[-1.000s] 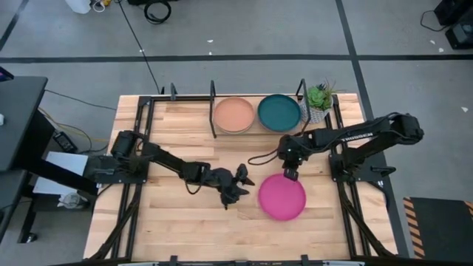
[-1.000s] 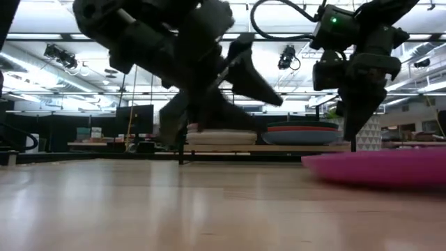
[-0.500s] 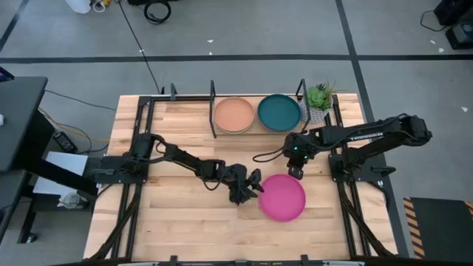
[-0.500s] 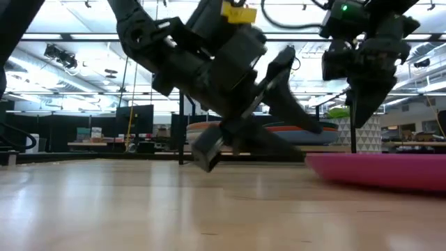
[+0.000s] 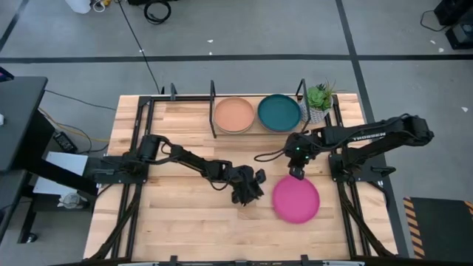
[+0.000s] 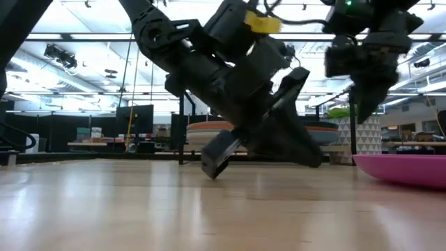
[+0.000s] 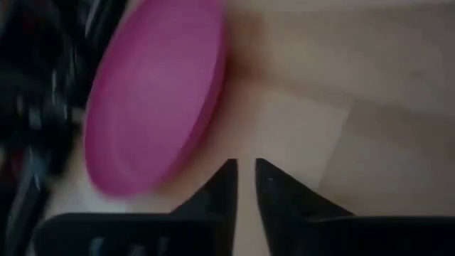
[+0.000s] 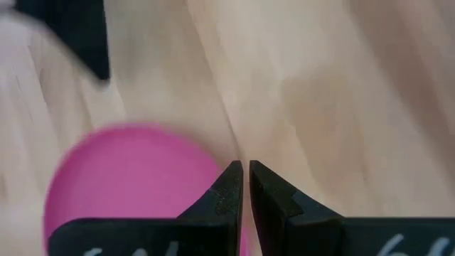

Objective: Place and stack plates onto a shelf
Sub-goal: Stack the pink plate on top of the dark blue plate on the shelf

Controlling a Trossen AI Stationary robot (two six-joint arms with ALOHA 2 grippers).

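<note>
A pink plate [image 5: 296,199] lies flat on the wooden table, right of centre; it also shows in the low view as the pink plate [image 6: 408,171]. My left gripper [image 5: 256,185] is low over the table just left of the plate. Its fingers [image 7: 229,178] are drawn together with only a slit between them and nothing in it, and the plate's rim [image 7: 213,121] is apart from them. My right gripper [image 5: 295,173] hangs shut above the plate's far rim, clear of it in the low view. A peach plate [image 5: 233,114] and a teal plate [image 5: 278,112] sit in the shelf [image 5: 213,100] at the far edge.
A small potted plant [image 5: 319,96] stands at the far right, beside the shelf's right post [image 5: 301,90]. The arm bases stand at the table's left and right sides. Bare wood lies near the front edge and left of the shelf's plates.
My left gripper has gone toward the table's right edge, up to the pink plate, and its wide-open fingers have shut with nothing between them. The pink plate has slid flat along the table toward the right edge.
</note>
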